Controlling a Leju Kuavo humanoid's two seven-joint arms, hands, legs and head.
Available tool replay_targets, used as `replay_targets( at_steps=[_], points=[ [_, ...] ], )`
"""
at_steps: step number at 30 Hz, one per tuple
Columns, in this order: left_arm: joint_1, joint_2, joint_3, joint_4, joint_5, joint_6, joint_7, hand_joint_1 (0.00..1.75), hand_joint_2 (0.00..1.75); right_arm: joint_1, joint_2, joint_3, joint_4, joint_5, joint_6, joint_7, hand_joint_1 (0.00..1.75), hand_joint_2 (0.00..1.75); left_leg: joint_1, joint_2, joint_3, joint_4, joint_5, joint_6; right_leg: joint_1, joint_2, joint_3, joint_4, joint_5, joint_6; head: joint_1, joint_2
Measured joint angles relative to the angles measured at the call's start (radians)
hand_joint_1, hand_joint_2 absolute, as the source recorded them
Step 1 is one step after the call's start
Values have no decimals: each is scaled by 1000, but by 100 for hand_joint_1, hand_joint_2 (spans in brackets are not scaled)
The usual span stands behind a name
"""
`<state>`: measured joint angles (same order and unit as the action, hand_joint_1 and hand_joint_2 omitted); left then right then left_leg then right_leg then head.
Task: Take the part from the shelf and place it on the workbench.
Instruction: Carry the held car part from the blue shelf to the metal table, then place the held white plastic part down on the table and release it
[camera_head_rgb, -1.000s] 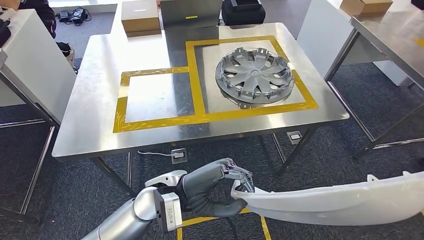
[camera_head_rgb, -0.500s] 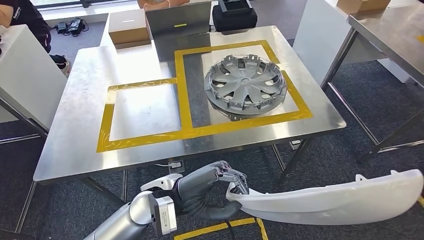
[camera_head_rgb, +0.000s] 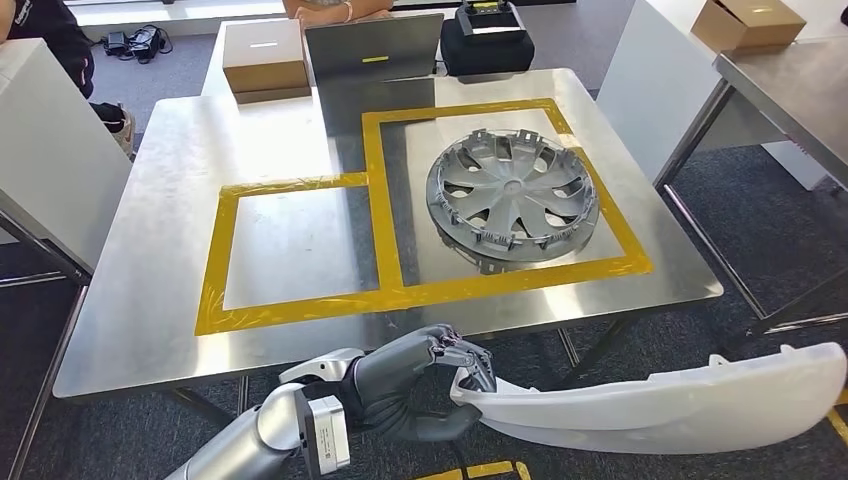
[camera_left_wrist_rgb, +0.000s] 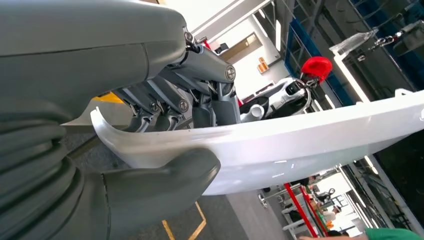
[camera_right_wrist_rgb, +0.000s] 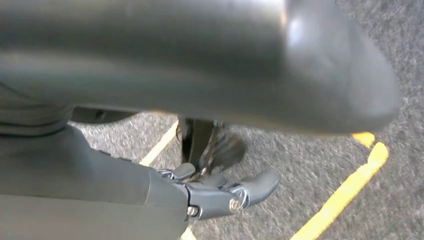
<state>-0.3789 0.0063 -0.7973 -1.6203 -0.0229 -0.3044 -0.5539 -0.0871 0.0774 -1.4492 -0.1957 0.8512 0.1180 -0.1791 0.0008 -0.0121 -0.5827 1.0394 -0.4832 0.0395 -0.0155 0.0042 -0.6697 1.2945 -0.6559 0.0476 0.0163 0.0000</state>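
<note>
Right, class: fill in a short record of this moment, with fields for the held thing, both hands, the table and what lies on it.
held thing: long white part
left hand: grips the part's end
right hand: state unclear
table: steel, two yellow-taped squares
on table: silver hubcap in the larger square
smaller square: nothing in it

A silver hubcap (camera_head_rgb: 513, 196) lies inside yellow tape (camera_head_rgb: 385, 200) (larger square).

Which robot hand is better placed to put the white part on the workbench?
Probably the left robot hand: it already grips one end of the white part right before the workbench.
</note>
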Motion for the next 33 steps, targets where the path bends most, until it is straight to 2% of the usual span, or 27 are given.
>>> replay_targets(
  at_steps=[1, 3, 5, 6, 7, 9, 10, 11, 13, 14, 15, 16, 18, 19, 20, 22, 25, 27, 29, 30, 31, 32, 33],
  points=[
    [1, 0, 0, 0, 0, 0, 0, 175, 175, 1, 0, 0, 0, 0, -1, 0, 0, 0, 0, -1, 11, 0, -9, -2, -1, 0, -6, -28, 25, 1, 1, 0],
    [1, 0, 0, -1, -4, 1, 0, 175, 175, 2, -1, 0, 0, 0, -2, 1, 0, 0, 1, -1, 35, 0, -28, -9, -1, -1, 18, -149, 128, -2, 2, 0],
    [1, 1, 0, -2, -10, 6, -2, 175, 175, 1, -2, 0, 0, 1, 0, 5, 0, 0, 0, -1, 50, 0, -44, -20, 3, -5, 39, -237, 184, -14, 4, 0],
    [1, 2, 1, -3, -13, 10, -3, 175, 175, 1, -2, 0, 0, 2, 0, 7, 0, 0, -1, -1, 53, 2, -47, -27, 6, -5, 42, -249, 190, -22, 4, 0],
    [2, 2, 1, -6, -15, 14, -4, 175, 175, 1, -2, 0, 0, 4, 0, 10, 0, 0, -2, -1, 57, 4, -46, -34, 8, -6, 43, -250, 184, -32, 4, 0],
    [2, 3, 2, -13, -17, 22, -5, 175, 175, 1, -2, 1, 0, 7, -2, 13, 0, 0, -2, 1, 60, 17, -51, -46, 6, -5, 56, -255, 190, -48, 2, 0],
    [1, 4, 3, -17, -18, 26, -6, 175, 175, 1, -2, 1, 0, 8, -2, 14, 0, 0, -2, 2, 52, 37, -64, -49, 4, -5, 64, -258, 188, -54, 0, 0],
    [0, 5, 6, -19, -18, 29, -7, 175, 175, 1, -2, 1, 0, 8, -2, 14, 0, 0, -1, 3, 33, 75, -86, -53, 3, -5, 71, -259, 186, -60, -2, 0],
    [-1, 11, 15, -19, -15, 34, -10, 175, 175, 0, -2, 1, 0, 9, -2, 15, 0, 0, 1, 5, -34, 189, -140, -58, 5, -5, 77, -260, 179, -68, -6, 0],
    [0, 15, 21, -18, -12, 35, -12, 175, 175, 0, -2, 1, 0, 9, -2, 16, 0, 0, 2, 5, -68, 238, -156, -59, 6, -5, 79, -260, 176, -69, -7, 0],
    [0, 19, 27, -18, -10, 35, -13, 175, 175, 1, -2, 1, 0, 9, -2, 18, 0, 0, 2, 5, -90, 260, -153, -59, 7, -4, 83, -260, 172, -69, -7, 0],
    [0, 22, 32, -17, -8, 35, -15, 175, 175, 1, -2, 1, 0, 11, -2, 22, 0, 0, 2, 5, -94, 245, -128, -58, 7, -4, 89, -260, 167, -68, -7, 0],
    [0, 24, 39, -18, -6, 35, -16, 175, 175, 1, -2, 2, 0, 15, -2, 34, 0, 0, 1, 6, -56, 125, -39, -52, 8, -3, 104, -260, 157, -66, -8, 0],
    [0, 24, 42, -18, -6, 35, -17, 175, 175, 1, -1, 3, 0, 17, -2, 38, 0, 0, -2, 6, -35, 65, -13, -48, 9, -2, 110, -260, 154, -63, -8, 0],
    [0, 24, 46, -19, -5, 35, -17, 175, 175, 0, 0, 4, 0, 20, -2, 42, 0, 0, -5, 6, -21, 23, -4, -43, 9, -2, 112, -260, 150, -58, -9, 0],
    [1, 23, 54, -21, -4, 35, -16, 175, 175, 0, 1, 8, 0, 27, -2, 48, 0, 0, -10, 5, -14, 2, -7, -34, 9, -2, 113, -261, 146, -47, -10, 0],
    [4, 22, 62, -31, -4, 34, -14, 175, 175, -1, -1, 16, 0, 35, -2, 52, 0, 0, -2, 1, 0, -14, 15, -19, 11, -5, 114, -247, 130, -29, -10, 0],
    [7, 19, 69, -37, -4, 34, -13, 175, 175, -1, -3, 23, 0, 43, -1, 54, 0, 0, 4, -2, 6, -23, 19, -11, 7, -4, 73, -161, 83, -16, -6, 0],
    [14, 17, 76, -38, -7, 34, -11, 175, 175, 0, -2, 27, 0, 49, 0, 56, 0, 0, 5, -8, 6, -24, 18, -8, 1, -4, 2, -32, 33, -4, -2, 0],
    [19, 18, 78, -38, -9, 34, -10, 175, 175, 1, -3, 28, 0, 51, -1, 56, 0, 0, 5, -14, 6, -24, 17, -8, -2, -4, -21, 2, 30, 1, -1, 0],
    [23, 18, 80, -39, -11, 34, -9, 175, 175, 1, -3, 29, 0, 52, -1, 56, 0, 0, 6, -21, 7, -23, 15, -9, -6, -4, -27, 2, 47, 5, -1, 0],
    [26, 18, 82, -41, -13, 34, -9, 175, 175, 1, -3, 31, 0, 54, -1, 56, 0, 0, 8, -29, 8, -21, 14, -11, -9, -3, -13, -38, 80, 8, 0, 0],
    [28, 17, 84, -43, -15, 34, -8, 175, 175, 1, -4, 33, 0, 55, -2, 56, 0, 0, 10, -38, 8, -19, 11, -15, -14, 4, 15, -107, 121, 11, 0, 0]
  ],
)
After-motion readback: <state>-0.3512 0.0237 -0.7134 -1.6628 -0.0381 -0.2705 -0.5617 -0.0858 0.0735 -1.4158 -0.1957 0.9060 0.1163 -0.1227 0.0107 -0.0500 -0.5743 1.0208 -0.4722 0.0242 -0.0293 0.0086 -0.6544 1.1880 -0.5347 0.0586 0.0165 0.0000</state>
